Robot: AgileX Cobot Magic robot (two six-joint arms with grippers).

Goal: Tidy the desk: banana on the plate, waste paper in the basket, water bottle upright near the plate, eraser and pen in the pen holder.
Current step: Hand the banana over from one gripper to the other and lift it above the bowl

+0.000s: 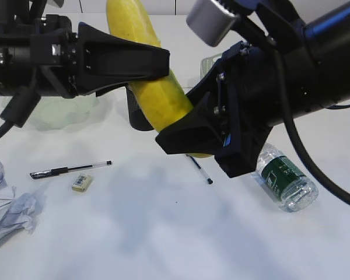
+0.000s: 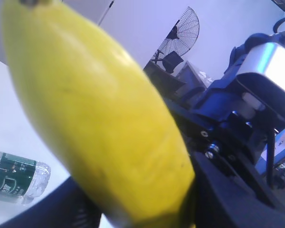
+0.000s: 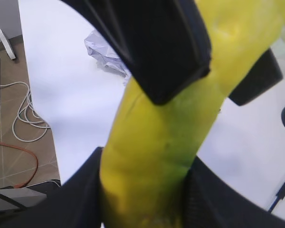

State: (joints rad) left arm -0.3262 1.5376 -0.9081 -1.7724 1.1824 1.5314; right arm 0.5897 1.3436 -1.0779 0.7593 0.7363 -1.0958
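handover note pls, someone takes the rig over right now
Right gripper: shut on the banana, held in the air above the desk.
Left gripper: fingers around the banana higher up; firm grip not clear.
Plate: back left, nothing seen in it.
Water bottle: lying on its side, right.
Waste paper: on the desk, left edge.
Two pens and eraser: loose on the desk.
Pen holder and basket: mostly hidden behind the arms.
Done: nothing placed. Left: everything.

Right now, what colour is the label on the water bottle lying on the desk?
Dark green with white print, on the clear water bottle. The exterior view shows it best.
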